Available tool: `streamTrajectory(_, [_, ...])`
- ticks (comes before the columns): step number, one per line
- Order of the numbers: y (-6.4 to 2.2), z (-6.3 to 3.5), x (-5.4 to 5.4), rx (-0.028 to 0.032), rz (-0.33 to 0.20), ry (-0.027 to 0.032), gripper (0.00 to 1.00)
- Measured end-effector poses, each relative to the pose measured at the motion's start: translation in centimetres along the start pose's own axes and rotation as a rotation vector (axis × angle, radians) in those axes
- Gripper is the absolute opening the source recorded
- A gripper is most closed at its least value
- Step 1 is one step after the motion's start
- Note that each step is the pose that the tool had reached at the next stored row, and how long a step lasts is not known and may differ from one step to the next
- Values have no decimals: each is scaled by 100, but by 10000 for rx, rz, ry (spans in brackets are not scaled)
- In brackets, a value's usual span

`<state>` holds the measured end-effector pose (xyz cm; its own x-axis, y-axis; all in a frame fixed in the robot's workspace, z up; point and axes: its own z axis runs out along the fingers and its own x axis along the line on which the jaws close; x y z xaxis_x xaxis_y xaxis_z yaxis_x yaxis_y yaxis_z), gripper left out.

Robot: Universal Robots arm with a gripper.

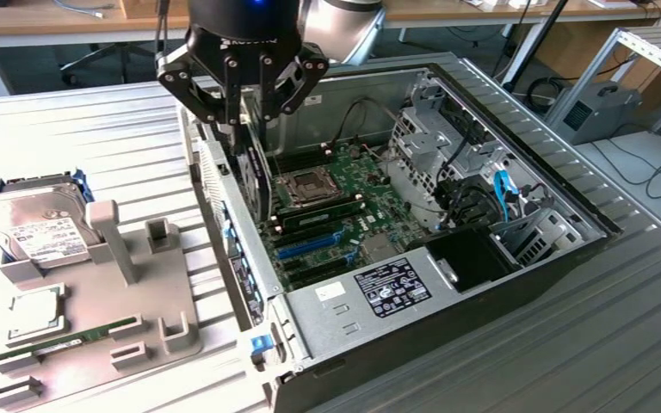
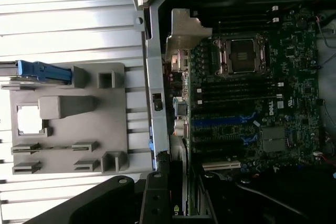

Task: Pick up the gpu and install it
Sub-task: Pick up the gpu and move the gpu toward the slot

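One claw (image 1: 244, 116) grips the gpu (image 1: 258, 176) edge-on, upright above the open computer case (image 1: 307, 323).

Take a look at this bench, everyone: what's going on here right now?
The robot arm's gripper is gripping the gpu by its top edge. The card hangs edge-on inside the open computer case, above the motherboard, and does not look seated yet. On the exterior view's left, a hard drive and a RAM stick sit on a grey tray.
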<state>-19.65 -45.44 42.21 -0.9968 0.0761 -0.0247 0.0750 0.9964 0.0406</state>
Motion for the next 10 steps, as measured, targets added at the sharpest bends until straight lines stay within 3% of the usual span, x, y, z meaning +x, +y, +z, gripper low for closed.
streamTrajectory(10, [10,18,-137,7,0,0,26])
